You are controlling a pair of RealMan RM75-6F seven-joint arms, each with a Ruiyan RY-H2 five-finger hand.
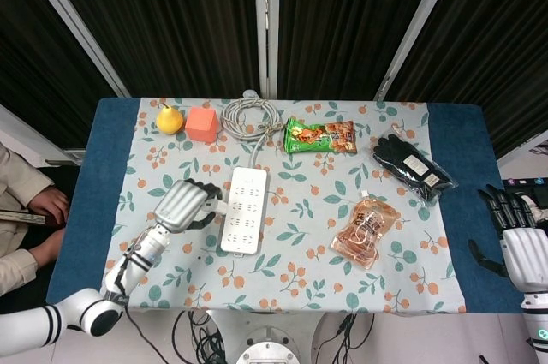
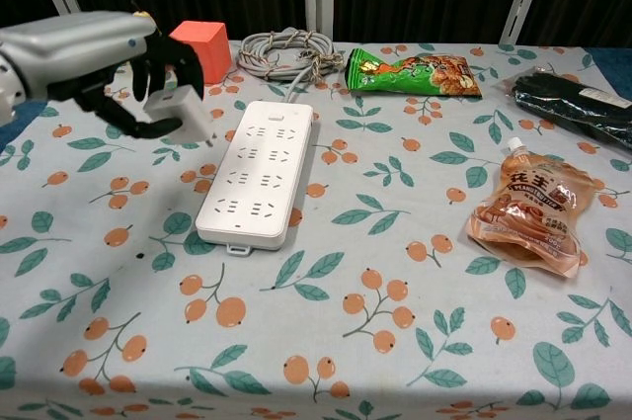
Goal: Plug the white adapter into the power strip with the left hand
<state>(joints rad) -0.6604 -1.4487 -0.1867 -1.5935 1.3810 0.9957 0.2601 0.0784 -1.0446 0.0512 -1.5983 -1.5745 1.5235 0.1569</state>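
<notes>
Left of the strip [image 2: 257, 171], the left hand [image 2: 94, 49] holds the adapter [image 2: 184, 110] clear of the bench [image 2: 326, 341], fingers curled round its body; the head view shows the same hand [image 1: 182, 205] just beside the strip's [image 1: 244, 210] left edge, the adapter itself barely visible there at the fingertips. I judge the adapter a small, stiff, light plastic block with smooth faces, so it could twist in the hold if pushed off-axis; the best purchase is on its flat sides, leaving the pin face free, though the pins cannot be made out. The strip looks light too and lies loose on the cloth, so a slanted push may slide it rather than seat the plug. Its cable [image 2: 286, 50] coils at the far end, near the cube [image 2: 201, 48] and pear [image 1: 169, 118], which crowd the far left corner. Room is open above the strip and on the cloth near its front. A snack bag [image 2: 413, 72], pouch [image 2: 527, 208] and gloves [image 2: 578, 104] lie well apart to the right. At the right bench edge the right hand [image 1: 518, 240] is spread and holds nothing.
</notes>
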